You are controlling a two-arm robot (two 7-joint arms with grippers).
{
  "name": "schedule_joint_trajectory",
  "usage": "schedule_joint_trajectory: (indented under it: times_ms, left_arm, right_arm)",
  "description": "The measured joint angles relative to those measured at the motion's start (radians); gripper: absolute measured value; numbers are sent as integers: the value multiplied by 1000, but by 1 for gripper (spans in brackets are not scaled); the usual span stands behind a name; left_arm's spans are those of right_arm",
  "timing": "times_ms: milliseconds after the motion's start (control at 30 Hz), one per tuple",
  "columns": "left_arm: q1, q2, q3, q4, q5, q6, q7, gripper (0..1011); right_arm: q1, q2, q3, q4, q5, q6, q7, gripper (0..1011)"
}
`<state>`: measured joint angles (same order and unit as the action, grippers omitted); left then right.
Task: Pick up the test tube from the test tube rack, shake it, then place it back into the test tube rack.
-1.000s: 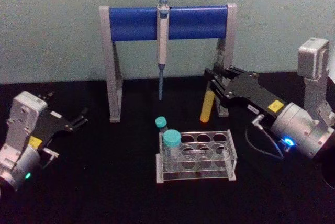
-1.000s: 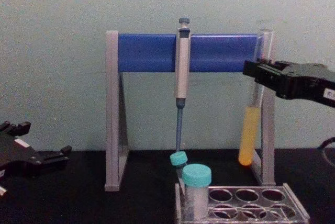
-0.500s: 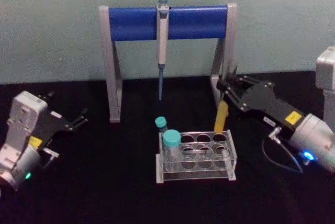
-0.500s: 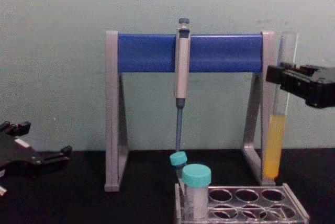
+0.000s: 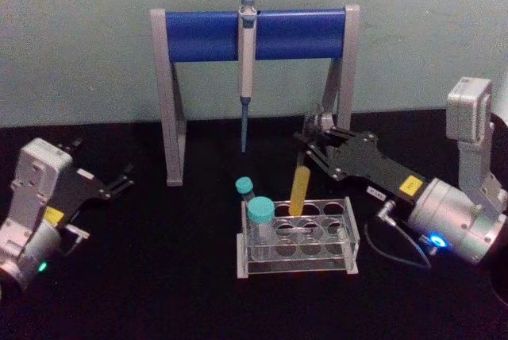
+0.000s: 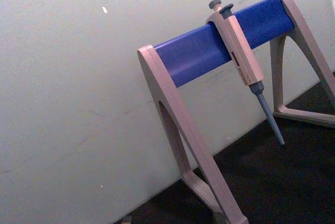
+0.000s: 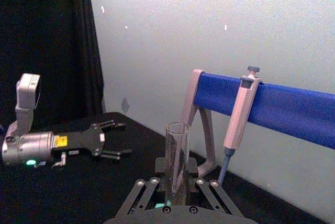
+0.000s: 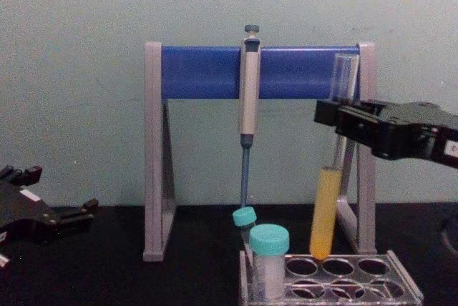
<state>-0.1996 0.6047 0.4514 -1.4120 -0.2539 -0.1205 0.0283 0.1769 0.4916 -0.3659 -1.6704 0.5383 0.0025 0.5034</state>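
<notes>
Shaking the test tube is, I judge, the step in hand. I'd stay clear of the pipette stand (image 5: 254, 34) across the upper middle of the head view. After the shaking, I'd centre over a rear hole of the test tube rack (image 5: 352, 237) at lower centre, take out the lean, then lower slowly. Right gripper (image 5: 308, 152), right of centre, pinches the test tube (image 5: 300, 189) above its yellow liquid. The tube's bottom is at the rear holes; I cannot tell whether it has entered. Left gripper (image 5: 123, 179), at mid-left, is spread and empty.

Pipette (image 5: 246, 46) on stand (image 5: 206, 36), teal-capped tubes (image 5: 260, 211)
</notes>
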Motion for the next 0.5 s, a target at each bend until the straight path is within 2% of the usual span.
schedule_joint_trajectory:
  times_ms: [133,267,500]
  left_arm:
    - [0,0,0,0,0,0,0,1001]
    - [0,0,0,0,0,0,0,1001]
    - [0,0,0,0,0,0,0,1001]
  right_arm:
    - [32,-21,-11,38,-9,-22,-9,234]
    - [65,-40,-18,75,-43,-38,-31,234]
    - [82,-54,-13,102,-66,-34,-57,235]
